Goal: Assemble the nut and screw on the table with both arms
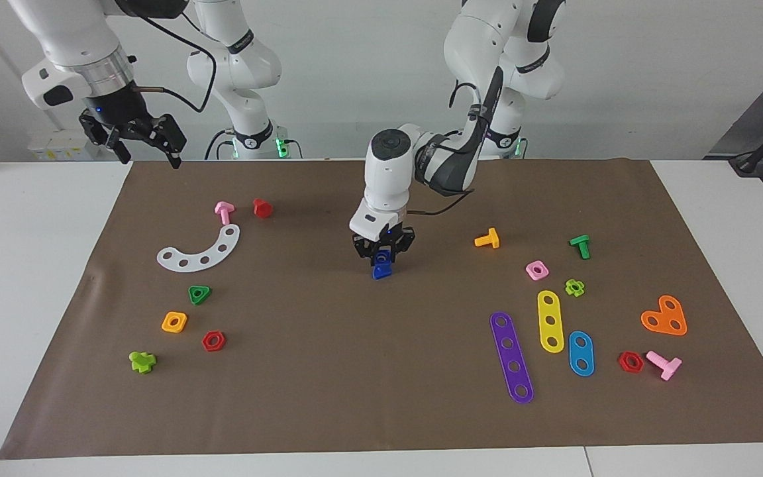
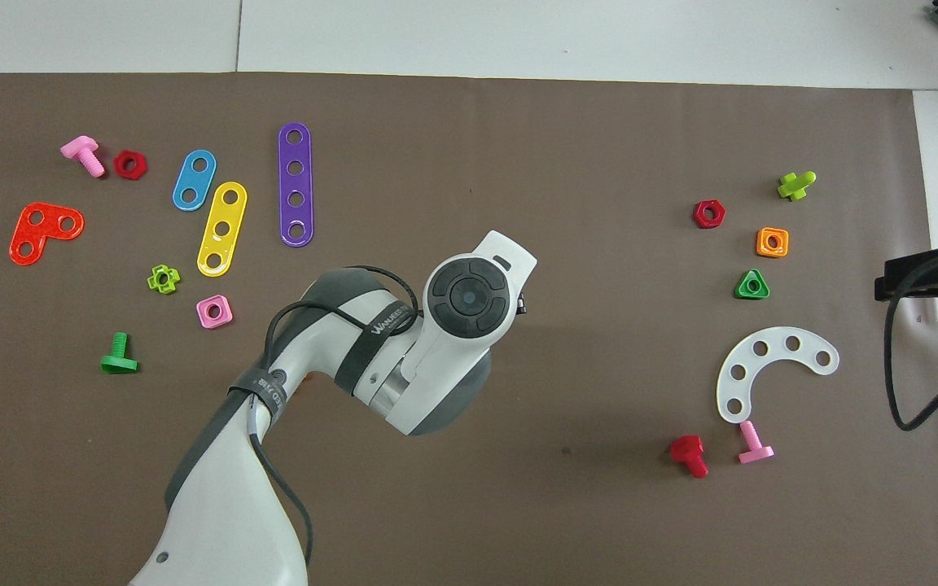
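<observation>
My left gripper stands low over the middle of the brown mat, shut on the dark blue square nut. The dark blue screw sits on the mat directly under the nut, the two touching or nearly so. In the overhead view the left arm's wrist hides the nut, the screw and the fingers. My right gripper waits open and empty, raised over the mat's edge at the right arm's end.
A white curved strip, pink and red screws, a green triangular nut and an orange square nut lie toward the right arm's end. Purple, yellow and blue strips, a pink square nut and an orange screw lie toward the left arm's end.
</observation>
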Available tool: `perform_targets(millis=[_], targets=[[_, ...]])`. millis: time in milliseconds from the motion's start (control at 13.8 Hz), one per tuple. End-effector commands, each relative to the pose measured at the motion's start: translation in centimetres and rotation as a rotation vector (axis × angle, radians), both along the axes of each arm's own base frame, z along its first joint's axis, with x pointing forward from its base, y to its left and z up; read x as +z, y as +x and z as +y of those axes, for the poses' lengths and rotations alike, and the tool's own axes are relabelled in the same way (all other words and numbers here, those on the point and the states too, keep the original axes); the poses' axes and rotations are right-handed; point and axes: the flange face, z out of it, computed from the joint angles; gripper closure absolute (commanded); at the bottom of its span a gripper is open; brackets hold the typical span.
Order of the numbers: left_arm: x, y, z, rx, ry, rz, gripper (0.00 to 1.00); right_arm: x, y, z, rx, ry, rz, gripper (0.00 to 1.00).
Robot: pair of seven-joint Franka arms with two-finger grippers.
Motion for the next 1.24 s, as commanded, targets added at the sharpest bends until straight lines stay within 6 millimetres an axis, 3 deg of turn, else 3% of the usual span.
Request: perform_targets(millis=[0,291,363,436,509,654,945,1017,1163], targets=[[0.2,-0.7,0.3,0.009,0.009,-0.022,1.0,-0.2,-0.2,0.0,0.007,0.014,0.013,0.0],[0.0,-0.9,0.3,0.007,0.011,-0.018,0.98,-0.2,-0.2,-0.1,0.006,0.014,0.013,0.0],[0.0,-0.9,0.4,0.007,0.012,-0.017,0.8,-0.2,-0.2,-0.1,0.006,0.014,0.013,0.0],[-0.1,-0.9,0.4,0.007,0.012,-0.017,0.53,-0.2,-0.2,-0.1,0.006,0.014,0.013,0.0],[0.0,-0.9,0.3,0.006,0.006,-0.023,0.34,-0.2,-0.2,-0.1,0.006,0.014,0.013,0.0],[0.1,-0.9,0.3,0.006,0.005,-0.024,0.08,-0.2,-0.2,-0.1,0.006,0.014,0.013,0.0],[0.1,-0.8,0.5,0.007,0.011,-0.02,0.06,-0.2,-0.2,-0.1,0.004,0.014,0.013,0.0],[0.2,-0.7,0.6,0.006,0.013,-0.019,0.0,-0.2,-0.2,-0.1,0.004,0.014,0.013,0.0],[1.4,-0.2,1.5,0.014,0.004,-0.029,0.0,-0.2,-0.2,-0.1,0.004,0.014,0.013,0.0]])
